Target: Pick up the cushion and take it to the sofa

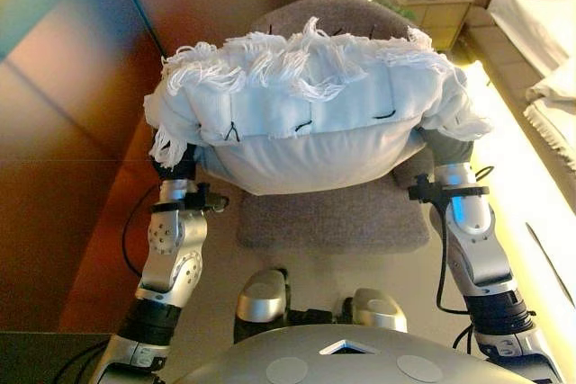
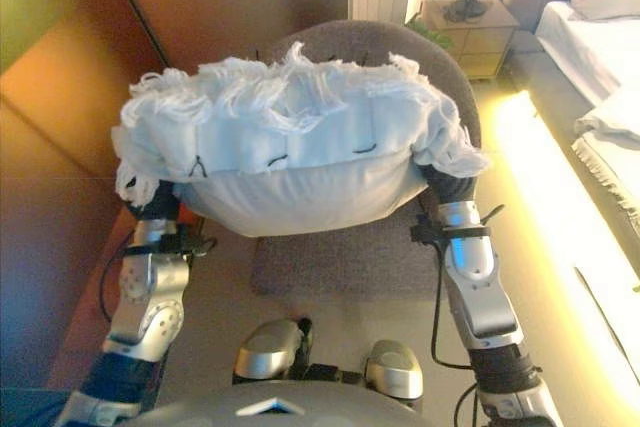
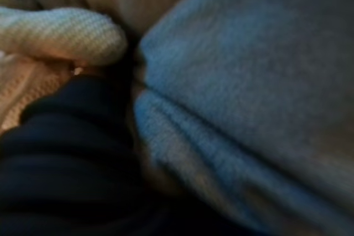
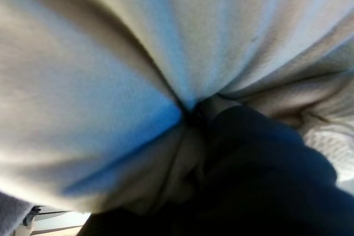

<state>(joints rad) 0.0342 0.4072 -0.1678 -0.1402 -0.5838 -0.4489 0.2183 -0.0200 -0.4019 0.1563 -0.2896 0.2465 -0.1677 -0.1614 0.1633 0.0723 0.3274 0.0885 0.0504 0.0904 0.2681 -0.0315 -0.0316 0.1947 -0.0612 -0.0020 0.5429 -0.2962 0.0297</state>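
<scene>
Above the grey armchair [image 1: 333, 218], the white fringed cushion [image 1: 306, 105] rides squeezed between both hands for carrying, its bulk hiding their fingers, so the grip cannot be told.

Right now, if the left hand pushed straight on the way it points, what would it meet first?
The white fringed cushion: the left hand is already pressed into its cloth with its fingers hidden. Beyond the cushion probably lies the grey armchair, though depth is unclear.
</scene>
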